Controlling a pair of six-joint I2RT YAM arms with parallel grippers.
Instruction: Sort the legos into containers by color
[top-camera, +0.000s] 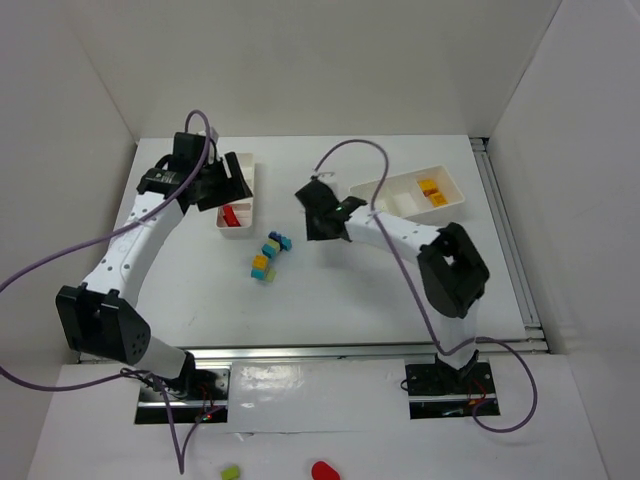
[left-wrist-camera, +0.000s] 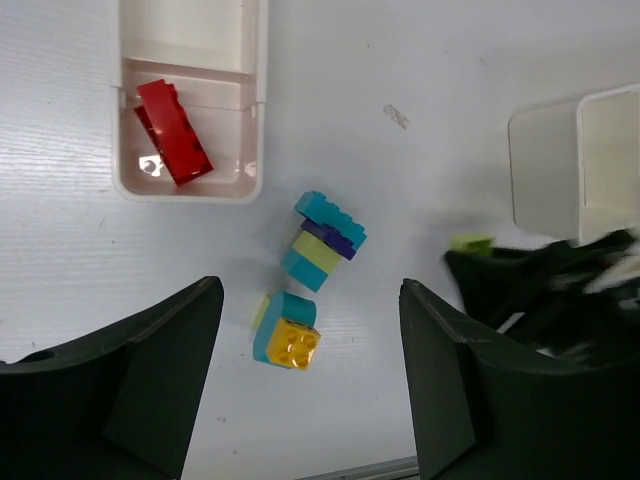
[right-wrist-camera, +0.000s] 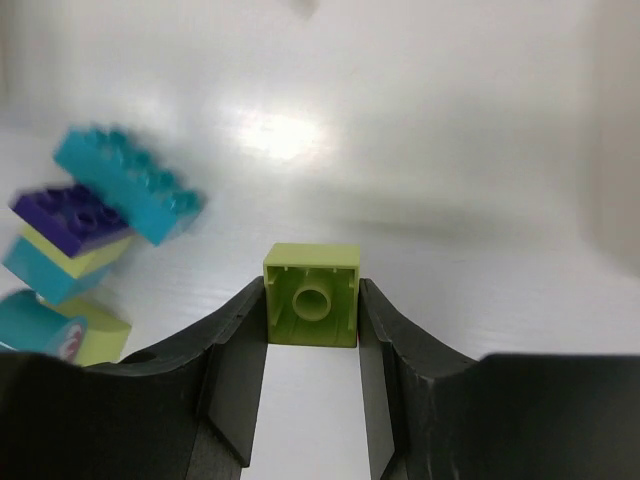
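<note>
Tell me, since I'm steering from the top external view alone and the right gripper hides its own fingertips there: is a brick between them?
Observer: Yes. The right wrist view shows a lime green brick between the fingers of the right gripper, both pads against its sides.
Operator: Anything in the left gripper?
Observer: Nothing. In the left wrist view the left gripper is open and empty.
Operator: Which colours make up the taller stack?
Observer: The taller stack reads, from the top, cyan, purple, pale yellow-green, cyan.
</note>
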